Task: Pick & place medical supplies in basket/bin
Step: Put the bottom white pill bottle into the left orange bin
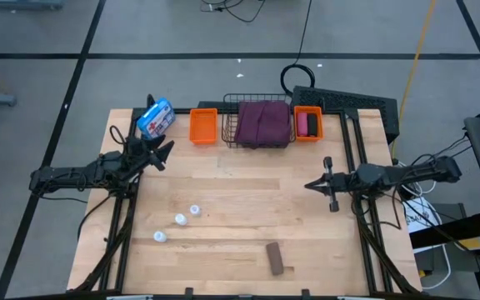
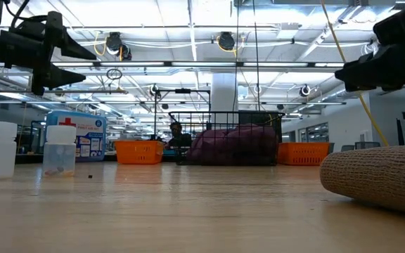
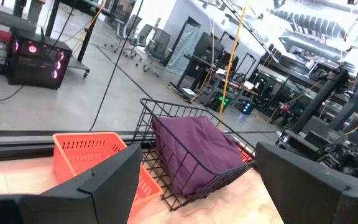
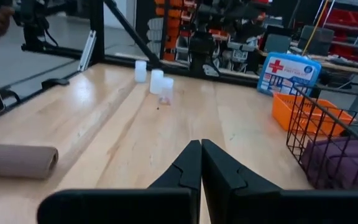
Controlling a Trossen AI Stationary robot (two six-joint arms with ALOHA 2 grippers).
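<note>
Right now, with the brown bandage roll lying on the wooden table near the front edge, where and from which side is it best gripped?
Probably at mid-length, coming straight down from above. The brown fabric bandage roll lies flat on its side on the wooden table, its long axis running roughly front to back, with nothing beside it. Fingers closing across its narrow width should seat well; the shut right tool is nearer.

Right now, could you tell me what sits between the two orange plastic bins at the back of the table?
The black wire basket holding the folded maroon cloth sits between them, as the high view shows.
</note>
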